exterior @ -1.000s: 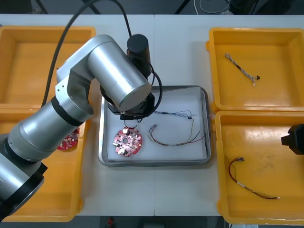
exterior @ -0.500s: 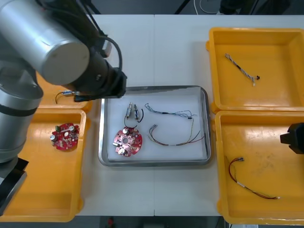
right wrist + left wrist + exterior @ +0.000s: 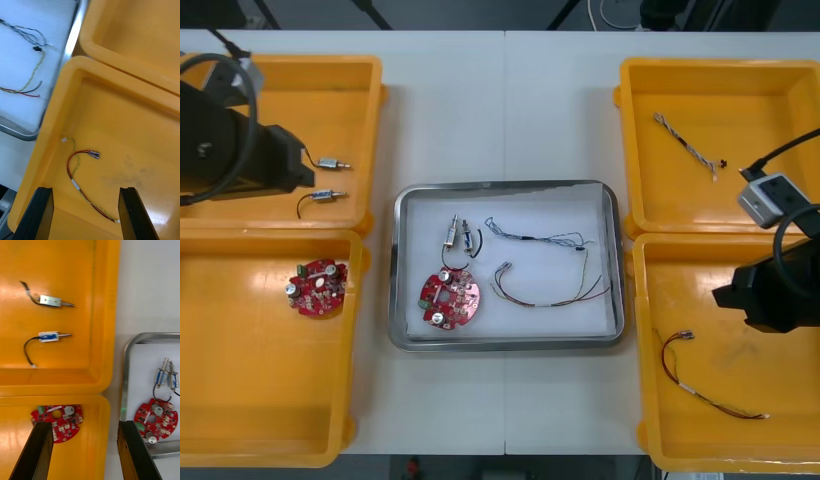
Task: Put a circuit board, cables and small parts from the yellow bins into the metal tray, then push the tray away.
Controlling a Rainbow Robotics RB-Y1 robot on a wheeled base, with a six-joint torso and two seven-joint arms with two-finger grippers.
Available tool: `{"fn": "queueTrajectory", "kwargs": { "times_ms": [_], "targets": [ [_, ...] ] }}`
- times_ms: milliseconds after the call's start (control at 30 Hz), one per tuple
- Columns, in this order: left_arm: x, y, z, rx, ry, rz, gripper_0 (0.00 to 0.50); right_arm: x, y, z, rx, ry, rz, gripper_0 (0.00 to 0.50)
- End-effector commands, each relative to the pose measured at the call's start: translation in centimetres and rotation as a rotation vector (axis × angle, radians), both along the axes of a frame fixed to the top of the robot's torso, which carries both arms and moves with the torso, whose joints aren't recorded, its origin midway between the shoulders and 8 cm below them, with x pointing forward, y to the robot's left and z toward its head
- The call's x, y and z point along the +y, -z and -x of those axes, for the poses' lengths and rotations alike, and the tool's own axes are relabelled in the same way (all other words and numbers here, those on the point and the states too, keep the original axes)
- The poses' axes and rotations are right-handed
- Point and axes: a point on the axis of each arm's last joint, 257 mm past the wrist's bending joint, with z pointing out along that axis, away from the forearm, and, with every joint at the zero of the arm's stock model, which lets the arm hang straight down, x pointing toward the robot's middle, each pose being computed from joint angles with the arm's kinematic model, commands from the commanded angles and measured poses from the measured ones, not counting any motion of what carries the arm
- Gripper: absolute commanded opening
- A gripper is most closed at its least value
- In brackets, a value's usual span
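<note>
Metal tray [image 3: 505, 186] mid-table, holding red circuit board [image 3: 448, 299], two small metal parts [image 3: 459, 237] and cables [image 3: 535, 240]; left gripper [image 3: 84, 423], fingers apart, above left yellow bins [image 3: 280, 62] by a spare board [image 3: 63, 420]; right gripper [image 3: 85, 189], fingers apart, over near right bin [image 3: 56, 112] with red and yellow cable [image 3: 71, 170].

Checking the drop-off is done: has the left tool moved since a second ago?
Yes. The left tool has drawn back leftward off the metal tray and now sits open over the far left yellow bin.
</note>
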Motion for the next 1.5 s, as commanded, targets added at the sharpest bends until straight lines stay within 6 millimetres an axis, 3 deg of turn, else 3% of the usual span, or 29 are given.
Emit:
{"fn": "queueTrajectory", "kwargs": {
  "times_ms": [33,133,333,567,800,967,1267,1500],
  "targets": [
    [5.5,-0.9,1.4,-0.024,0.034,-0.132,0.5,3.6,-1.6,-0.3,-0.039,-0.122,0.042,0.5],
    [8.3,-0.2,2.5,-0.002,0.021,-0.172,0.5,6.4,-1.5,-0.4,-0.047,-0.221,0.082,0.5],
    [11.3,0.9,4.3,0.039,0.011,-0.21,0.5,10.3,0.2,0.3,-0.043,-0.377,0.193,0.5],
    [12.9,2.3,6.3,0.079,-0.014,-0.178,0.5,13.5,2.8,0.5,-0.059,-0.505,0.329,0.5],
    [14.4,4.3,8.4,0.134,-0.038,-0.172,0.5,18.7,4.8,0.2,-0.113,-0.642,0.348,0.5],
    [14.1,4.9,8.8,0.152,-0.023,-0.168,0.5,22.0,6.0,-0.2,-0.168,-0.766,0.348,0.5],
    [14.1,5.1,8.8,0.156,-0.02,-0.169,0.5,24.0,9.3,-0.1,-0.18,-0.935,0.432,0.5],
    [14.1,5.1,8.8,0.156,-0.02,-0.169,0.5,25.3,11.5,0.2,-0.192,-0.973,0.479,0.5]
  ]
}}
